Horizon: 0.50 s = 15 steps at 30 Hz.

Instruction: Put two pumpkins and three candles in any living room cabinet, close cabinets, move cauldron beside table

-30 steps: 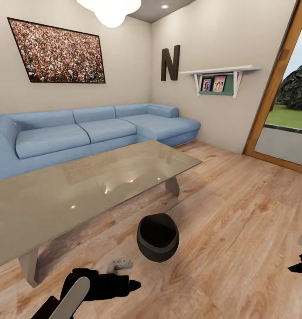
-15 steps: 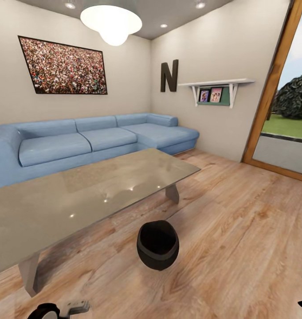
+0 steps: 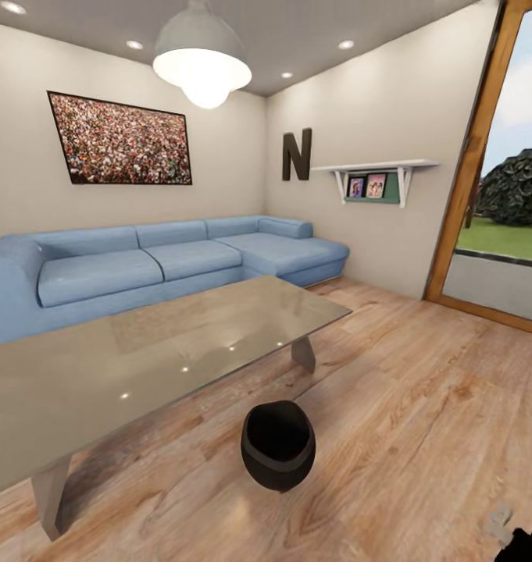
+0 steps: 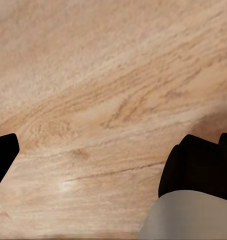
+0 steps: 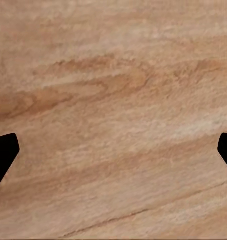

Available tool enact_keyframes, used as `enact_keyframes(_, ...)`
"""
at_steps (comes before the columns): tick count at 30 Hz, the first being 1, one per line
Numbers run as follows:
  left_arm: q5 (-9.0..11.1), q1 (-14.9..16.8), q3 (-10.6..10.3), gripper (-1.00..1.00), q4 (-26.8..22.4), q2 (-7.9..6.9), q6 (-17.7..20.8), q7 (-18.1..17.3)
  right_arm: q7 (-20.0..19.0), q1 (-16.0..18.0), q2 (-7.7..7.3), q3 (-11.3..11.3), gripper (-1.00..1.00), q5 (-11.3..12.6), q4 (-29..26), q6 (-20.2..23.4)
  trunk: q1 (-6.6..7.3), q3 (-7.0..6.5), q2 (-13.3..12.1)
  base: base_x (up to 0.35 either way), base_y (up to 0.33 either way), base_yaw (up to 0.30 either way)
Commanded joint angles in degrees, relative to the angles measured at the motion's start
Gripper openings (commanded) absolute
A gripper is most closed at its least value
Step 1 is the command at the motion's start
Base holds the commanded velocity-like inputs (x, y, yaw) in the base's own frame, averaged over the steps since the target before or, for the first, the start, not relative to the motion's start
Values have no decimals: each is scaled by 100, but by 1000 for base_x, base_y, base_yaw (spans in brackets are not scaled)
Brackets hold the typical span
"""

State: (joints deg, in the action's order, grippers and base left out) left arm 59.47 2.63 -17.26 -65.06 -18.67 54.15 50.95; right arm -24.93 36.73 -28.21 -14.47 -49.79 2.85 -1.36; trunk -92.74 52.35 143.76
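View is being tilted upward, arms dropping out of frame | cauldron (image 3: 278, 454) is being left upright on floor (image 3: 422, 390) just beside glass table (image 3: 141, 351) | left gripper (image 4: 101, 157) and right gripper (image 5: 113, 152) are being held spread, empty | placement judged done.

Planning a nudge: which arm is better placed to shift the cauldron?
Neither, clearly: the open left gripper views a black rounded shape, part of the robot itself; the open right gripper faces bare floor.

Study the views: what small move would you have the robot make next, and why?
Probably turn away to check the cabinets. The cauldron already stands upright on the wooden floor beside the table, near its edge. Both wrist views show open fingers with nothing between them, so the left gripper and right gripper seem free.
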Motion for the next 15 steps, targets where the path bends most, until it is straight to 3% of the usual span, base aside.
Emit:
enact_keyframes(1, 56, 6, -14, 100, 11, -1, 1, 41, 21, -105, 143, -47, 100, -49, 23, -3, 4, -17, 1, 0, 0, 0)
enact_keyframes(3, 56, 7, -12, 100, 21, 6, -5, 24, 57, -245, 308, -47, 100, -48, 25, -14, 9, -61, -1, 0, 0, 0)
enact_keyframes(7, 56, 5, -14, 100, 27, 38, -9, 26, 79, -389, 499, -47, 100, -48, 30, -6, 19, -150, -7, 0, 0, 0)
enact_keyframes(15, 56, 5, -14, 100, 28, 56, -10, 29, 84, -464, 756, -44, 100, -51, 32, 4, 40, -327, -17, 0, 0, 0)
